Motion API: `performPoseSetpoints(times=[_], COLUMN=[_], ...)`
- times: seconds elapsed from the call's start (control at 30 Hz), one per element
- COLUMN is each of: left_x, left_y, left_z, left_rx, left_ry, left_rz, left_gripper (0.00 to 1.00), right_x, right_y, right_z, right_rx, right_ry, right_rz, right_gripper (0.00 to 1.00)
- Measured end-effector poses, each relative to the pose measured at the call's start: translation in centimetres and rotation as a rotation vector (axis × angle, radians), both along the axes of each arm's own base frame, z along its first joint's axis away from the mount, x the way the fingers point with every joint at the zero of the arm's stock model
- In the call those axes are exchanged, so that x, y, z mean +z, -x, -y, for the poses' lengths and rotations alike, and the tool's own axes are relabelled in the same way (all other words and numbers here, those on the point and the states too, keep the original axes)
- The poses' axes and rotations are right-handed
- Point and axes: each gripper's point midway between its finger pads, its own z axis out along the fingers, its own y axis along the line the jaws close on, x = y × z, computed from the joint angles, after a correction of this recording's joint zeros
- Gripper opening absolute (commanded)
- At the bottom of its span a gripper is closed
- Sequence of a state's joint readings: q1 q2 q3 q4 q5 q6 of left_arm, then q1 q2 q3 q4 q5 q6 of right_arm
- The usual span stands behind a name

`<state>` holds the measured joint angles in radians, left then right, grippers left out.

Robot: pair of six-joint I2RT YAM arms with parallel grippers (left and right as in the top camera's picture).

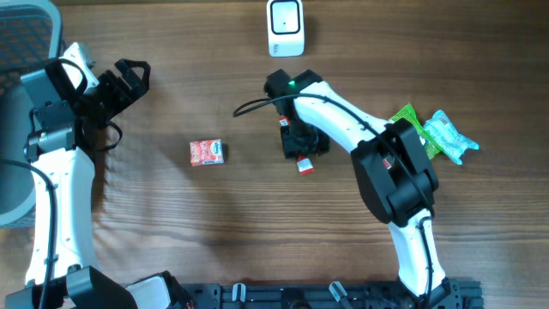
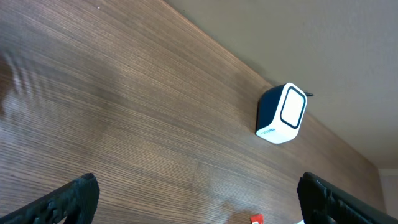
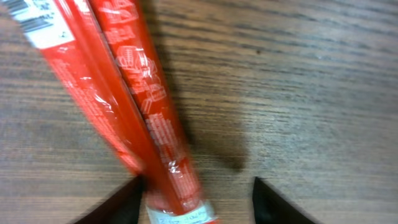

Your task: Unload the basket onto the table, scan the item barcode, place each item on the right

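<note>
The item, a long red foil packet with a white end label, lies on the wooden table between my right gripper's fingers. It rests against the left finger, and bare table shows between it and the right finger, so the jaws stand open. A barcode patch shows at the packet's far end. In the overhead view the packet pokes out below the right gripper. The white scanner stands at the back. My left gripper hangs open and empty at the far left.
A small red box lies left of centre. Green and teal packets lie at the right behind the right arm. The scanner also shows in the left wrist view, far beyond the left gripper.
</note>
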<state>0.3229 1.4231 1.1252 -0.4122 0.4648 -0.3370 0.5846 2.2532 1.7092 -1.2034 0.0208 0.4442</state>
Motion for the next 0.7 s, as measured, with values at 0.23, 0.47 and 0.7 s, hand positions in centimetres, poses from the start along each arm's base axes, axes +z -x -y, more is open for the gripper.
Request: performPoseSetpoints(times=[0.23,0.47,0.7], left_x=[0.0,0.0,0.0], left_y=[0.0,0.0,0.0], left_z=[0.0,0.0,0.0], left_rx=[0.0,0.0,0.0], left_ry=[0.0,0.0,0.0], left_rz=[0.0,0.0,0.0], left_gripper=[1.0,1.0,1.0], right_x=[0.0,6.9,13.0], right_y=[0.9,-0.3,0.2], right_z=[-0.5,-0.9,-2.2], right_rx=[0.087,0.254,0.447], right_ry=[-0.105,-0.067,-0.192], right_rz=[-0.083,0.145,0.286], right_gripper=[0.04,0.04,0.05])
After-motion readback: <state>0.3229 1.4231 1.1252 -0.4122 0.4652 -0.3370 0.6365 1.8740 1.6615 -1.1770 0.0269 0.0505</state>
